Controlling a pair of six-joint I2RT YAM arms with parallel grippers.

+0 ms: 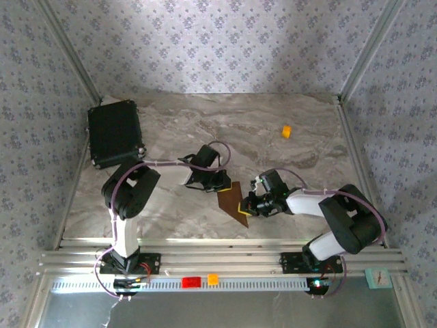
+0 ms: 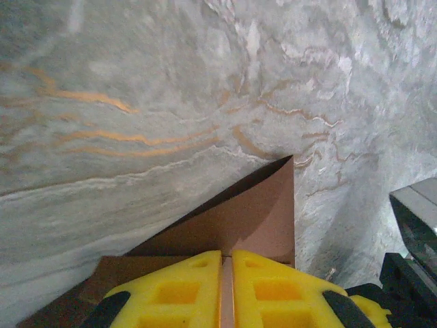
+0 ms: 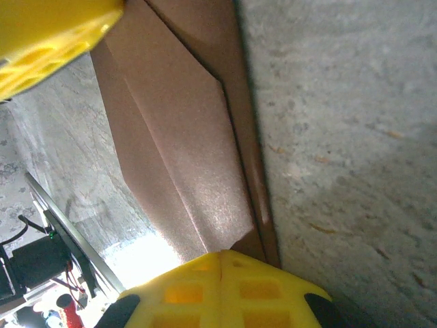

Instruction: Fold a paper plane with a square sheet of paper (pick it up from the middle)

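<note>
Inward, elbows bent, low: left claw [image 2: 226,263] slightly open at folded paper, right claw [image 3: 220,257] clenched on it.

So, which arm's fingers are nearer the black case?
Left. Left fingers sit well right of the black case; right fingers lie farther right, across the paper.

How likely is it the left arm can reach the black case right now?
Probably yes. The black case lies on that arm's side, bare table between. But the left claw is slightly open at the folded brown paper, so it would have to move away first.
</note>
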